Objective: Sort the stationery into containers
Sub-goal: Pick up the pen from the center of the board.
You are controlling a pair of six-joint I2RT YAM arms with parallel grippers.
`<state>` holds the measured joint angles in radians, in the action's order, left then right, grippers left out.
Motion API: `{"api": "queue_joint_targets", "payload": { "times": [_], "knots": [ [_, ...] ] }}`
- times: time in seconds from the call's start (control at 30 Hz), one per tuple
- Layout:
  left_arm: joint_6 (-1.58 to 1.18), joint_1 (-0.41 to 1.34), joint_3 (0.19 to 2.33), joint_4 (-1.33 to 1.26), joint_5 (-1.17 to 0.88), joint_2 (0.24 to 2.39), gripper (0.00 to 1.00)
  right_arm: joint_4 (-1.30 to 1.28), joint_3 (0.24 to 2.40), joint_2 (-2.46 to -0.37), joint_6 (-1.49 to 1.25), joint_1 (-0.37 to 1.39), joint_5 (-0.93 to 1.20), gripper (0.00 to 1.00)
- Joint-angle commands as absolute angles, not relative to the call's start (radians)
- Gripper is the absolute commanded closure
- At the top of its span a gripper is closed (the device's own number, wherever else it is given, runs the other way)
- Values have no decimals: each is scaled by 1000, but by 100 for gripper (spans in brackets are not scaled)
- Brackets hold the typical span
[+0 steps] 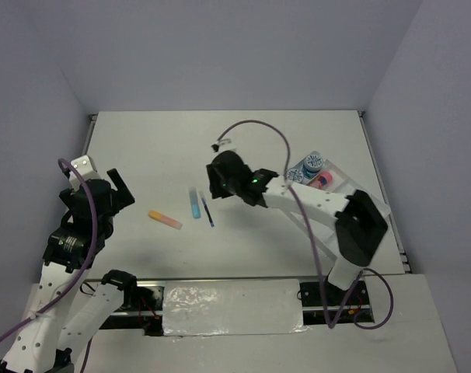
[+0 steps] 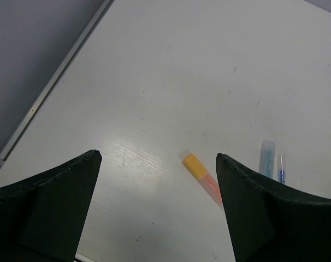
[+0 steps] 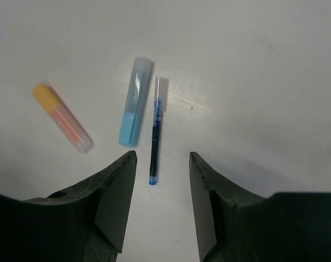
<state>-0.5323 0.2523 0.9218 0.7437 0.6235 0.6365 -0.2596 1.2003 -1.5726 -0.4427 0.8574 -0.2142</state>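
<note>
Right claw [image 3: 161, 157] hangs over the thin blue pen with the clear cap [image 3: 155, 131], jaws partly apart, nothing between them. The pen lies flat on the white table [image 3: 264, 65], its lower tip just off the left jaw rather than centred. The light-blue stubby plastic stick [image 3: 134, 106] lies just beside it, near-parallel; the yellow-orange stubby stick [image 3: 61, 117] is further left, apart.

Step in hand, I'd say: pick up the pen. To do it well:
- shift slightly left so the pen sits mid-gap
- keep the jaws across the pen's length
- come straight down, since the left jaw has little room beside the light-blue stick (easy to nudge or grab both)
- close low; the pen is thin and may roll

Left claw [image 2: 157, 154] is wide open and empty over the left table. The white plastic tray [image 1: 343, 172], far right, is partly hidden by the right arm.
</note>
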Motion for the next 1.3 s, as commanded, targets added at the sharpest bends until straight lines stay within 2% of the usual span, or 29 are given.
{"api": "queue_joint_targets", "payload": {
  "times": [0.0, 0.13, 0.23, 0.67, 0.77, 0.83, 0.9, 0.93, 0.97, 1.0, 1.03, 1.07, 1.1, 1.27],
  "knots": [
    [-549, 256, 934, 730, 660, 641, 1, -480, 1357, -1762, -416, 931, -322, 50],
    [-541, 256, 933, 723, 647, 647, 1, -578, 1543, -1989, -452, 969, -359, 53],
    [-535, 256, 931, 716, 637, 650, 1, -603, 1627, -2064, -462, 980, -351, 54],
    [-526, 256, 930, 712, 621, 657, 1, -589, 1672, -2207, -448, 983, -296, 56],
    [-525, 256, 930, 712, 618, 657, 1, -584, 1681, -2227, -449, 971, -276, 71],
    [-523, 256, 931, 710, 617, 657, 1, -572, 1648, -2214, -459, 957, -249, 97],
    [-522, 256, 928, 710, 614, 658, 1, -508, 1580, -2131, -492, 924, -229, 100],
    [-520, 256, 928, 707, 611, 655, 1, -470, 1475, -2087, -509, 907, -177, 100],
    [-517, 256, 927, 706, 607, 655, 1, -343, 1406, -2029, -529, 888, -137, 100],
    [-515, 256, 927, 704, 603, 655, 1, -239, 1314, -1887, -581, 835, -85, 100],
    [-515, 256, 927, 703, 601, 653, 1, -130, 1113, -1811, -622, 809, -33, 100],
    [-514, 256, 927, 703, 600, 653, 1, 56, 1026, -1731, -699, 760, -5, 100],
    [-514, 256, 927, 703, 601, 653, 1, 107, 950, -1591, -724, 743, -11, 100],
    [-512, 259, 925, 701, 597, 644, 1, 0, 718, -1217, -842, 605, -254, 100]
  ]
}}
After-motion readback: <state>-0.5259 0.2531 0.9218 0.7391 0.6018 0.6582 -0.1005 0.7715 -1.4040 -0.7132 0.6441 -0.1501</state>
